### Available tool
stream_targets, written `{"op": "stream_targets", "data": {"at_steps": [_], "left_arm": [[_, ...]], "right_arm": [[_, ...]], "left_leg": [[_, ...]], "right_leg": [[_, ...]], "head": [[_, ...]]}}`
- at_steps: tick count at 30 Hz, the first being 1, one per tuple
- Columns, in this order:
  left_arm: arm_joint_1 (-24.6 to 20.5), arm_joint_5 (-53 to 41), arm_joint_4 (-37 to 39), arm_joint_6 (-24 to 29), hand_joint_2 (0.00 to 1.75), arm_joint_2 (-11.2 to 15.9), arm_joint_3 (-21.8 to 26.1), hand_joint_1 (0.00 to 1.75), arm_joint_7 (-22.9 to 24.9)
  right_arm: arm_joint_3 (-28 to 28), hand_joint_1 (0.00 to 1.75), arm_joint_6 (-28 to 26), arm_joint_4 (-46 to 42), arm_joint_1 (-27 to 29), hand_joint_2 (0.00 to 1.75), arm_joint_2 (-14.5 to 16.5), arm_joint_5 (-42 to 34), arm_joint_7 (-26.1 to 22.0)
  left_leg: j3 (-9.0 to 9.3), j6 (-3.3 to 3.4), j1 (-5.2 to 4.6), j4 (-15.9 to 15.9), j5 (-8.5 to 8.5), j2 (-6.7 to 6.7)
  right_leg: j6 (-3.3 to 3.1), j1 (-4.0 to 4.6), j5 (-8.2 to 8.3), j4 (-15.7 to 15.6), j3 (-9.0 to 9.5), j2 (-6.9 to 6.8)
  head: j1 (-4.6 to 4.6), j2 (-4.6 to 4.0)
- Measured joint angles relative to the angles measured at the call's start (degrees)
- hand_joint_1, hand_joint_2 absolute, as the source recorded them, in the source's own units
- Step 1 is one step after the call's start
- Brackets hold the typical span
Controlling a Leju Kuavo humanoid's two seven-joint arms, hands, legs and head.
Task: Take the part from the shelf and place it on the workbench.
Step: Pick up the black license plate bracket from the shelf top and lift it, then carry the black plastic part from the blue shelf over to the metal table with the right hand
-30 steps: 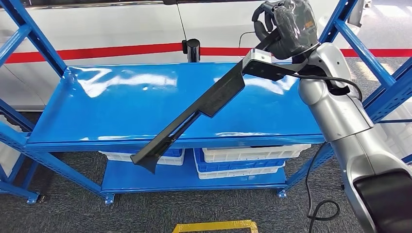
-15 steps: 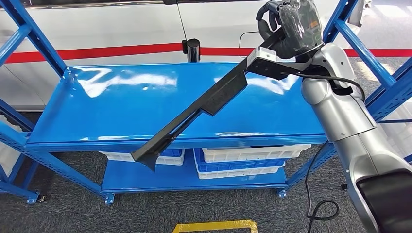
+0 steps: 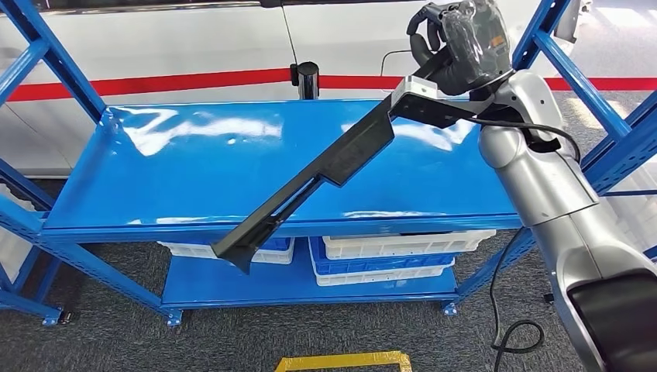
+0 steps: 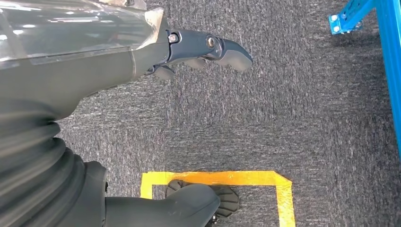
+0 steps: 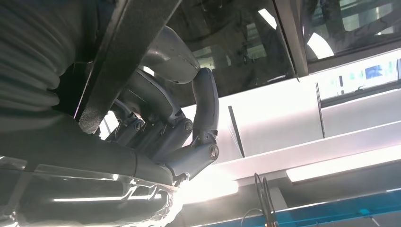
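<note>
A long black part (image 3: pixel 325 167) slants above the blue shelf (image 3: pixel 194 167), its lower end hanging past the shelf's front edge. My right hand (image 3: pixel 457 46) grips its upper end at the shelf's back right; in the right wrist view the fingers (image 5: pixel 165 127) curl around the black bar (image 5: pixel 123 52). In the left wrist view my left hand (image 4: pixel 189 56) hangs over the grey carpet with its fingers apart and nothing in it.
White and blue crates (image 3: pixel 387 256) sit on the lower shelf. Blue uprights (image 3: pixel 577 74) frame the rack on both sides. A black post (image 3: pixel 308 80) stands behind the shelf. A yellow tape mark (image 3: pixel 345 361) lies on the carpet in front.
My right hand has kept the part's upper end in about the same place; the lower tip has hardly shifted.
</note>
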Motion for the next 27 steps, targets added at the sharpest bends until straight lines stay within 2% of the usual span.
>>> {"op": "stream_targets", "data": {"at_steps": [3, 5, 6, 8, 9, 10, 11, 13, 14, 15, 17, 19, 20, 21, 23, 24, 25, 26, 27], "left_arm": [[-0.19, -0.16, 0.0, -0.22, 1.75, -0.01, 0.0, 0.0, 0.3], [-0.29, -0.18, 0.0, -0.2, 1.75, -0.07, 0.0, 0.0, 0.39], [-0.32, -0.2, 0.0, -0.17, 1.75, -0.1, 0.0, 0.0, 0.4], [-0.36, -0.24, 0.0, -0.15, 1.75, -0.13, 0.0, 0.0, 0.39], [-0.34, -0.25, 0.0, -0.14, 1.75, -0.16, 0.0, 0.0, 0.38], [-0.31, -0.25, 0.0, -0.13, 1.75, -0.2, 0.0, 0.0, 0.38], [-0.28, -0.25, 0.0, -0.13, 1.75, -0.26, 0.0, 0.0, 0.38], [-0.28, -0.25, 0.0, -0.12, 1.75, -0.36, 0.0, 0.0, 0.38], [-0.29, -0.28, 0.0, -0.1, 1.75, -0.37, -0.01, 0.0, 0.38], [-0.3, -0.32, 0.0, -0.07, 1.75, -0.35, -0.01, 0.0, 0.38], [-0.25, -0.44, 0.0, 0.1, 1.75, -0.32, -0.02, 0.0, 0.37], [-0.16, -0.49, 0.01, 0.28, 1.75, -0.27, -0.02, 0.0, 0.38], [-0.15, -0.52, 0.01, 0.34, 1.75, -0.26, -0.02, 0.0, 0.38], [-0.15, -0.57, 0.01, 0.37, 1.75, -0.26, -0.02, 0.0, 0.38], [-0.16, -0.78, 0.01, 0.42, 1.75, -0.29, -0.02, 0.0, 0.41], [-0.16, -0.88, 0.01, 0.44, 1.75, -0.3, -0.02, 0.0, 0.44], [-0.16, -0.96, 0.01, 0.49, 1.75, -0.3, -0.02, 0.0, 0.47], [-0.16, -1.01, 0.01, 0.55, 1.75, -0.3, -0.02, 0.0, 0.5], [-0.18, -1.01, 0.01, 0.6, 1.75, -0.3, -0.02, 0.0, 0.52]], "right_arm": [[0.18, 1.75, -0.05, 0.24, 0.0, 1.75, 0.31, 0.11, 0.13], [0.2, 1.75, -0.2, 0.36, 0.01, 1.75, 0.44, 0.16, 0.16], [0.25, 1.75, -0.37, 0.46, 0.09, 1.75, 0.5, 0.23, 0.16], [0.39, 1.75, -0.82, 0.73, 0.57, 1.75, 0.63, 0.43, 0.17], [0.47, 1.75, -0.98, 0.88, 0.97, 1.75, 0.65, 0.52, 0.18], [0.54, 1.75, -1.07, 1.01, 1.36, 1.75, 0.66, 0.58, 0.19], [0.58, 1.75, -1.11, 1.11, 1.66, 1.75, 0.69, 0.62, 0.19], [0.61, 1.75, -1.15, 1.21, 1.88, 1.75, 0.78, 0.66, 0.18], [0.62, 1.75, -1.21, 1.22, 1.89, 1.75, 0.87, 0.66, 0.17], [0.61, 1.75, -1.27, 1.25, 1.93, 1.75, 0.96, 0.65, 0.17], [0.57, 1.75, -1.35, 1.3, 2.13, 1.75, 1.07, 0.67, 0.19], [0.53, 1.75, -1.35, 1.33, 2.25, 1.75, 1.13, 0.77, 0.17], [0.52, 1.75, -1.35, 1.34, 2.27, 1.75, 1.19, 0.84, 0.16], [0.51, 1.75, -1.34, 1.34, 2.28, 1.75, 1.24, 0.91, 0.15], [0.49, 1.75, -1.31, 1.34, 2.43, 1.75, 1.26, 1.11, 0.15], [0.47, 1.75, -1.28, 1.34, 2.59, 1.75, 1.25, 1.26, 0.15], [0.44, 1.75, -1.25, 1.34, 2.78, 1.75, 1.23, 1.42, 0.15], [0.39, 1.75, -1.22, 1.33, 3.0, 1.75, 1.22, 1.55, 0.15], [0.28, 1.75, -1.2, 1.28, 3.16, 1.75, 1.22, 1.67, 0.15]], "left_leg": [[0.21, 0.62, 0.19, -0.36, 0.3, 0.06], [0.55, 1.17, 0.49, -1.07, 0.8, 0.22], [0.65, 1.36, 0.64, -1.3, 0.98, 0.3], [0.57, 1.49, 0.64, -1.33, 1.07, 0.33], [0.54, 1.48, 0.64, -1.3, 1.09, 0.3], [0.51, 1.44, 0.66, -1.25, 1.11, 0.24], [0.49, 1.37, 0.71, -1.15, 1.11, 0.18], [0.29, 0.88, 0.79, -0.59, 0.96, 0.08], [0.04, 0.49, 0.76, -0.18, 0.83, 0.04], [-0.23, 0.06, 0.69, 0.17, 0.78, 0.0], [-0.67, -0.72, 0.69, 0.4, 1.04, -0.07], [-1.15, -1.35, 0.97, 0.9, 0.61, -0.06], [-1.72, -1.66, 1.08, 2.29, -0.67, 0.0], [-2.64, -1.97, 1.2, 4.76, -2.63, 0.08], [-5.21, -2.47, 1.3, 12.12, -7.21, 0.21], [-6.09, -2.58, 1.32, 15.08, -8.63, 0.22], [-6.16, -2.57, 1.32, 16.37, -9.11, 0.24], [-5.08, -2.44, 1.32, 15.44, -8.58, 0.25], [-2.88, -2.19, 1.3, 12.42, -7.34, 0.26]], "right_leg": [[0.4, -0.05, -0.03, 0.04, -0.06, -0.02], [0.3, 0.05, -1.48, 2.44, -1.2, -0.1], [0.02, 0.04, -3.04, 5.54, -2.67, -0.15], [-0.4, 0.05, -6.37, 13.82, -6.48, -0.15], [-0.32, 0.05, -7.24, 16.8, -7.89, -0.15], [-0.01, 0.02, -7.21, 17.67, -8.27, -0.15], [0.49, -0.11, -6.21, 15.93, -7.39, -0.18], [1.43, -0.44, -3.09, 7.88, -3.44, -0.24], [1.48, -0.45, -1.84, 4.46, -1.75, -0.17], [1.25, -0.38, -1.13, 2.52, -0.82, -0.08], [0.36, -0.02, -0.64, 2.16, -0.77, 0.13], [-0.48, -0.19, -0.12, 2.24, -1.15, 0.11], [-0.91, -0.31, 0.15, 2.21, -1.34, 0.07], [-1.34, -0.4, 0.43, 2.18, -1.55, 0.01], [-1.95, -0.18, 0.87, 2.19, -2.13, -0.14], [-2.13, -0.06, 1.11, 2.2, -2.47, -0.22], [-2.23, 0.06, 1.37, 2.21, -2.81, -0.27], [-2.24, 0.14, 1.64, 2.21, -3.12, -0.3], [-2.14, 0.2, 1.91, 2.22, -3.39, -0.3]], "head": [[0.01, 0.0], [0.08, 0.0], [0.11, 0.0], [0.17, 0.0], [0.16, 0.0], [0.19, 0.0], [0.2, 0.0], [0.24, 0.0], [0.24, 0.0], [0.21, 0.0], [0.14, 0.0], [0.08, 0.0], [-0.03, 0.0], [-0.13, 0.0], [-0.29, 0.0], [-0.28, 0.0], [-0.28, 0.0], [-0.28, 0.0], [-0.28, 0.0]]}}
